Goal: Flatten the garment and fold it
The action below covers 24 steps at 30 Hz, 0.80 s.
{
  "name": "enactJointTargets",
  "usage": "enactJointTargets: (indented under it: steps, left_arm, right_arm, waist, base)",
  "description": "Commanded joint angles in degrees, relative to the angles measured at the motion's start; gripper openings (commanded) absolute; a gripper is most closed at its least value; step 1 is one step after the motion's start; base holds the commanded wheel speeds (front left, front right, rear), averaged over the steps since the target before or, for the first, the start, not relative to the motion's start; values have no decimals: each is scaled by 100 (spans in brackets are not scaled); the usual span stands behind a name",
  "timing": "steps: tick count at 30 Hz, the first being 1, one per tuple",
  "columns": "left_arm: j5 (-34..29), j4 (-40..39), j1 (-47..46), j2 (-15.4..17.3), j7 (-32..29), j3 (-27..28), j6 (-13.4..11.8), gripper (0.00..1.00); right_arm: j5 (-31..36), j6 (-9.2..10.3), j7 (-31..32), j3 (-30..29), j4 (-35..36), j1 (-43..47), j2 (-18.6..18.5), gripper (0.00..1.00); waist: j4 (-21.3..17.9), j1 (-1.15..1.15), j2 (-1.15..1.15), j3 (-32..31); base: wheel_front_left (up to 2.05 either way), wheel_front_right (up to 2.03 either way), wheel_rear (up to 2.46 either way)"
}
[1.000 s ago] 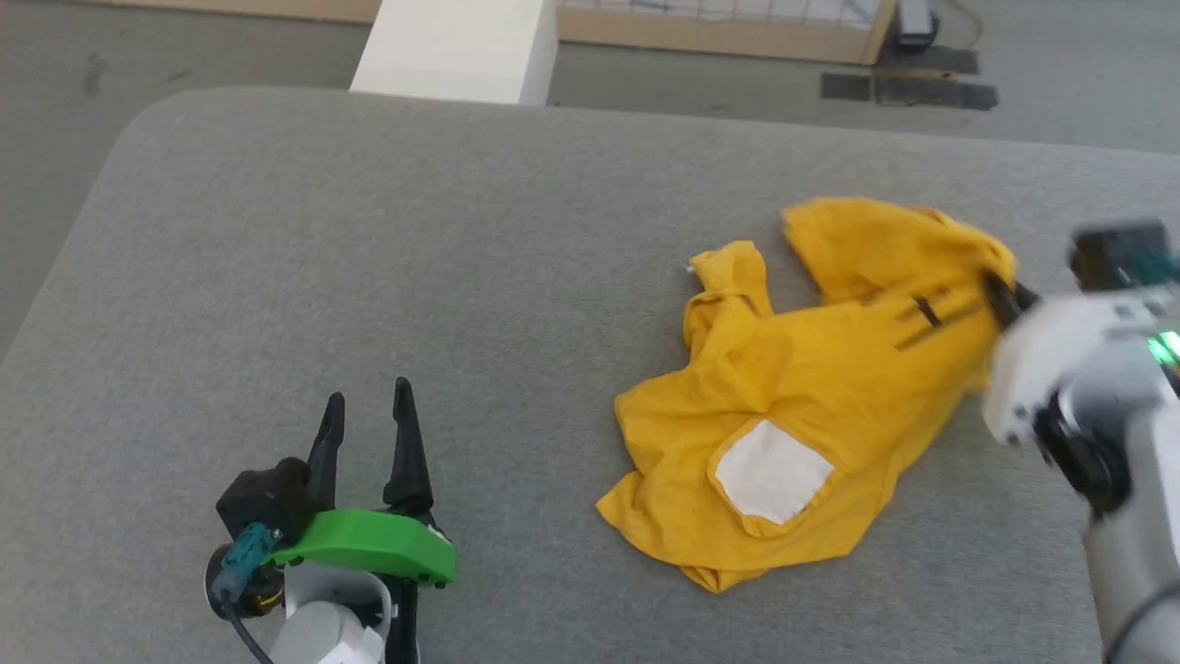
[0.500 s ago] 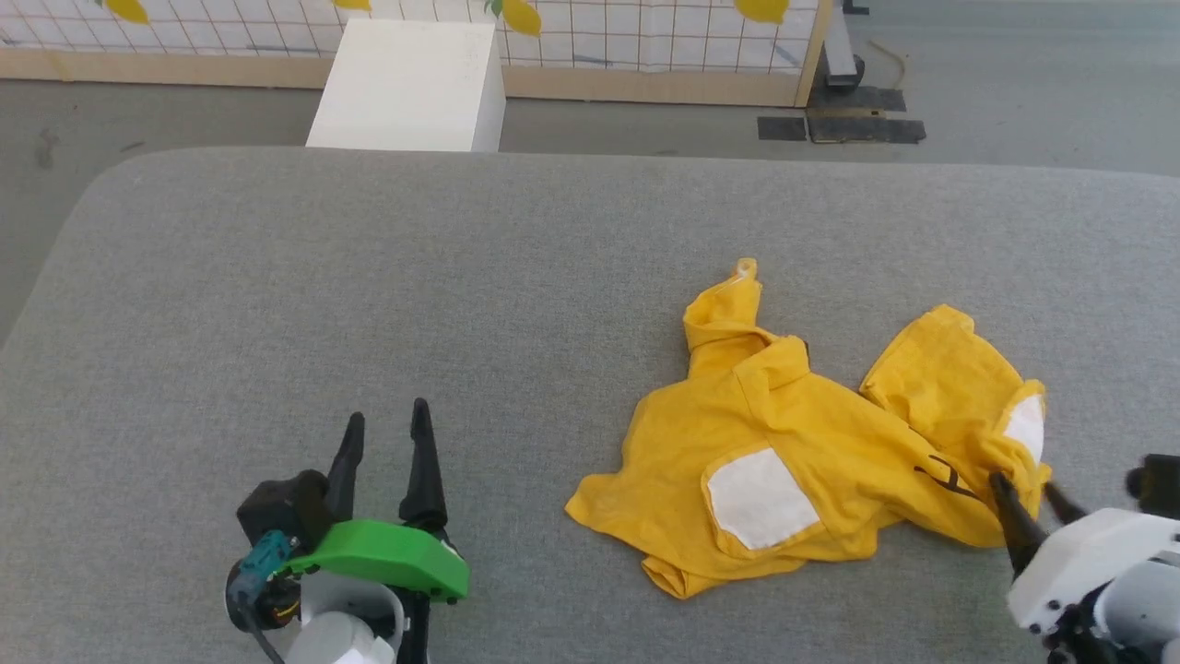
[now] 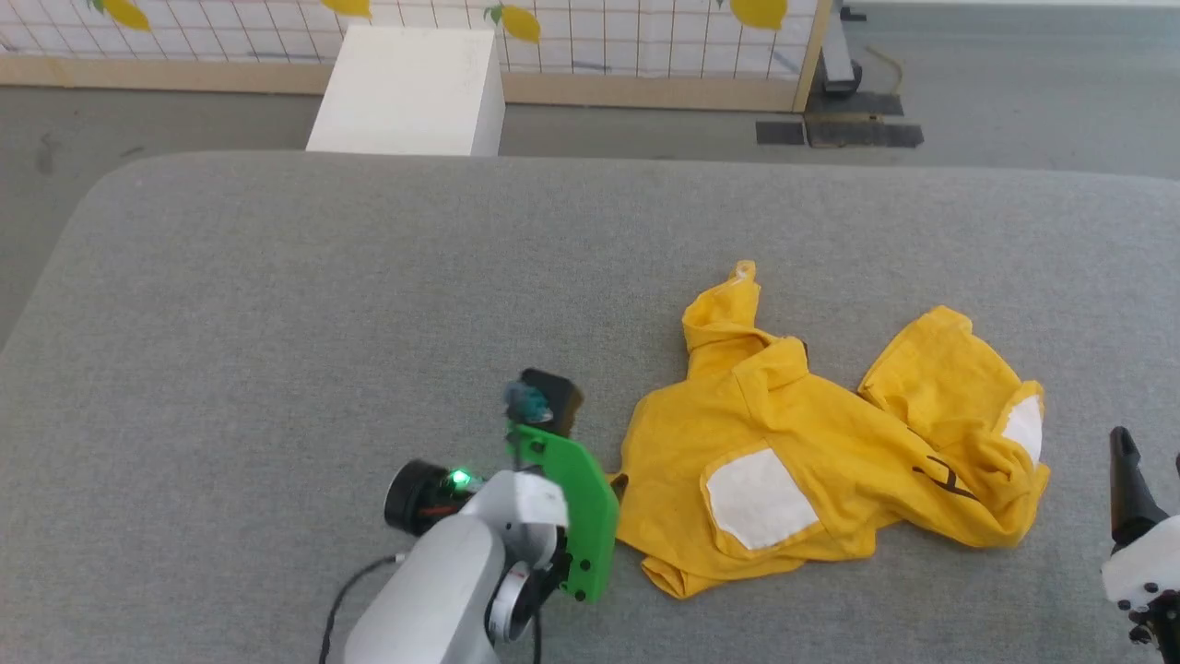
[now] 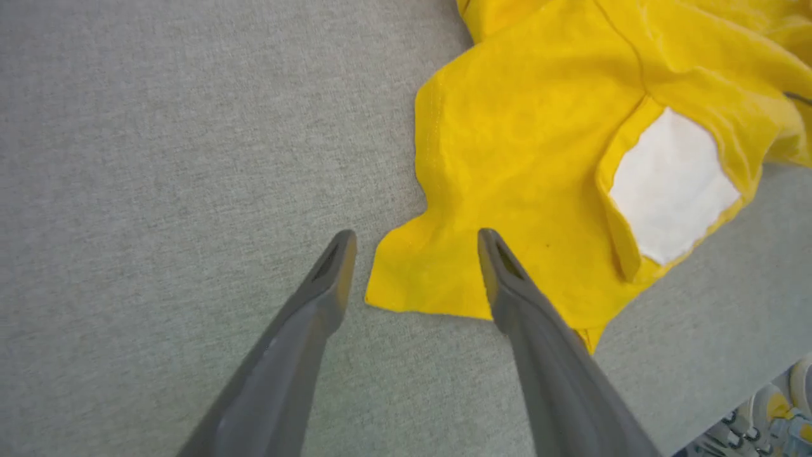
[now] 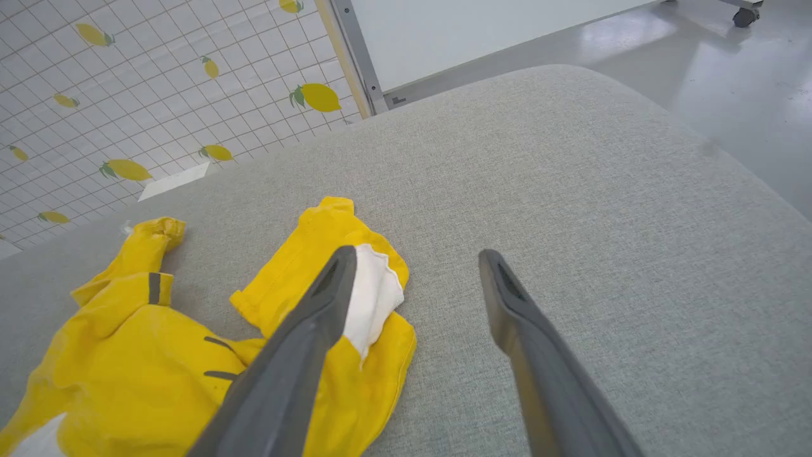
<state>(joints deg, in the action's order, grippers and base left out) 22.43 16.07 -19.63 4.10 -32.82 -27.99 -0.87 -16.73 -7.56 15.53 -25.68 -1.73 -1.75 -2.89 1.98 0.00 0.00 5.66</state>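
The garment [image 3: 830, 433], a bright yellow T-shirt with white patches and short black marks, lies crumpled on the right half of the grey padded table [image 3: 323, 277]. In the left wrist view my left gripper [image 4: 415, 240] is open, its fingers straddling the garment's [image 4: 526, 158] near left corner several centimetres above the cloth. My left arm with its green plate [image 3: 576, 516] reaches to that corner in the head view. My right gripper [image 5: 417, 255] is open and empty, and the garment's [image 5: 158, 355] white-patched end lies under its left finger. In the head view, the right gripper [image 3: 1150, 472] stands off the garment's right end.
A white box [image 3: 406, 92] stands behind the table's far edge, before a lattice screen with lemon prints [image 3: 645, 37]. Dark mats [image 3: 839, 134] lie on the floor. The table's near edge and a shoe [image 4: 771, 412] show at the left wrist view's lower right.
My right gripper opened, let go of the garment's right end and drew back to the lower right. My left arm swung right to the garment's near left corner. The camera also shifted.
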Motion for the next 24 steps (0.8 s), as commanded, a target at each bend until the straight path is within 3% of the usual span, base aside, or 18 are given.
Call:
enactJointTargets:
  steps: [1, 5, 11, 12, 13, 18, 24]
  left_arm:
    - [-215, 93, -202, 107, -125, -142, 50, 100]
    - [-532, 555, -353, 221, -639, -520, 87, 100]
    - [-438, 1001, -367, 110, -699, -657, 143, 100]
    - [-384, 1049, -353, 86, -683, -664, 171, 84]
    - [-326, 1092, -345, 57, -637, -680, 212, 0]
    - [26, 1191, -301, -32, -461, -606, 299, 0]
    - [821, 549, -106, -77, 392, 374, -156, 0]
  right_arm:
    - [-42, 8, -44, 24, 1, -101, 1, 100]
    - [-119, 8, -83, 132, -38, -158, 1, 100]
    - [-184, 8, -177, 179, -117, -223, 1, 100]
    - [-179, 8, -182, 178, -129, -222, 1, 100]
    - [-172, 8, -192, 178, -141, -222, 1, 100]
    - [-133, 8, -212, 192, -214, -221, 1, 100]
    - [188, 8, -74, 227, -192, -360, 1, 100]
  waist:
    - [-51, 0, 0, 97]
    - [-160, 0, 0, 250]
    - [-235, 0, 0, 424]
    - [-233, 0, 0, 438]
    - [-230, 0, 0, 452]
    - [-198, 0, 0, 440]
    - [-166, 0, 0, 372]
  base:
    - [0, 0, 0]
    - [0, 0, 0]
    - [0, 0, 0]
    - [0, 0, 0]
    - [0, 0, 0]
    - [0, 0, 0]
    - [0, 0, 0]
